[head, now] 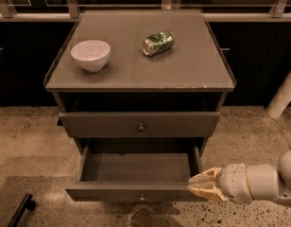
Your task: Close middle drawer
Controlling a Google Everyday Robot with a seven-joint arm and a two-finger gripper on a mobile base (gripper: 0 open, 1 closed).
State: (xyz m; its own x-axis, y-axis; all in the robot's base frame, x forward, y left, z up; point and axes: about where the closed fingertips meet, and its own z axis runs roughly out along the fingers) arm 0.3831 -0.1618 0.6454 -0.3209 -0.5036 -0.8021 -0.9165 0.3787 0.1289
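The middle drawer (136, 191) is a grey-brown drawer with a slim front and a small round knob (142, 197). It is pulled far out of the cabinet and its inside looks empty. My gripper (192, 186) comes in from the right on a white arm. Its cream fingers (206, 178) are drawn together and their tips touch the right end of the drawer's front panel. The fingers hold nothing.
The drawer above (141, 125) sticks out slightly. On the cabinet top (192, 70) stand a white bowl (90, 55) and a green can (158, 43) on its side. A dark object (20, 211) lies on the floor at lower left. A white post (283, 98) stands at the right.
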